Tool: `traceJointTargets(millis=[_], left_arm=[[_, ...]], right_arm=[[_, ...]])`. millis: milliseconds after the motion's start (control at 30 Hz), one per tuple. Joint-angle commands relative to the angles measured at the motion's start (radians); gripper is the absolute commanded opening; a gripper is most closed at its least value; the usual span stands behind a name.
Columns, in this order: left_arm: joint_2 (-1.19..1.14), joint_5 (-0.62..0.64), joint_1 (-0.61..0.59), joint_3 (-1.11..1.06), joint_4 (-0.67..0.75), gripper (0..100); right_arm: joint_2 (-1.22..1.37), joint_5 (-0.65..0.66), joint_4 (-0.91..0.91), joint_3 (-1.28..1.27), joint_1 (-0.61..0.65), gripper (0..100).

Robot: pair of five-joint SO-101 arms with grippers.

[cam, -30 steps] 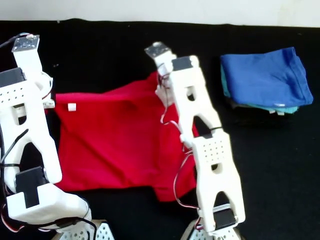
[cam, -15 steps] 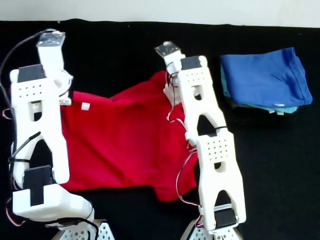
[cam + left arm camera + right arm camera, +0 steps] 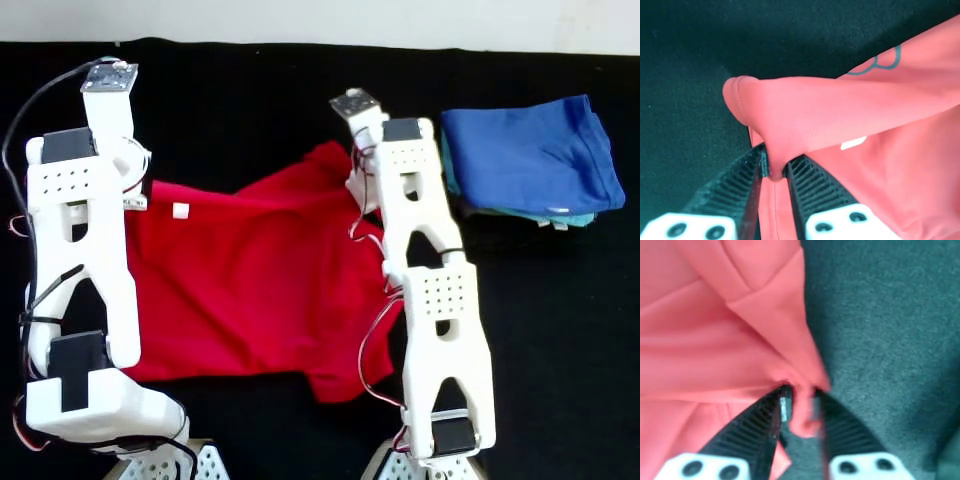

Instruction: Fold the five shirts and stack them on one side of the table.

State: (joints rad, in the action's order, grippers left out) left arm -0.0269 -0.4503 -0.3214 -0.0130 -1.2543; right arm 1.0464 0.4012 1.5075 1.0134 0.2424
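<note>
The red shirt lies spread on the black worktop, just beside the stack of folded shirts. Its nearest corner comes close to the stack but stays apart from it. Each arm has a corner of the shirt's far edge. The left hand is pressed together on a bunched fold of red cloth at the corner farthest from the stack. The right hand pinches a small tuck at the corner nearest the stack.

The step in hand looks like the first fold of this shirt, with the far edge gripped at both ends but only its left end raised off the worktop. The next move probably calls for both hands to carry that edge back toward the arm bases, level and in step so the cloth stays taut between them. They would lay it on the near hem before letting go. The right-hand tuck looks thin, so it may slip.

The high view gives the shirt's whole outline, a loose flap at its near hem, and the stack with a blue shirt on top. The wrist views give the pinches themselves, cloth caught between black ribbed fingers. The left wrist view adds a white tag and a teal printed outline on the shirt.
</note>
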Motion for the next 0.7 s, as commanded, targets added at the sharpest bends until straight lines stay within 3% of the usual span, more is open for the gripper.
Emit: traceJointTargets(millis=[0,367,667], left_arm=[[0.059,-0.006,0.010,0.015,-0.008,1],[0.079,-0.005,0.007,0.016,-0.009,1],[0.389,-0.006,0.015,0.016,-0.087,1]], right_arm=[[-0.031,0.015,0.028,0.068,-0.013,0.6],[-0.151,0.012,0.257,0.521,-0.010,0.6],[-0.272,-0.089,0.255,0.751,0.001,0.6]])
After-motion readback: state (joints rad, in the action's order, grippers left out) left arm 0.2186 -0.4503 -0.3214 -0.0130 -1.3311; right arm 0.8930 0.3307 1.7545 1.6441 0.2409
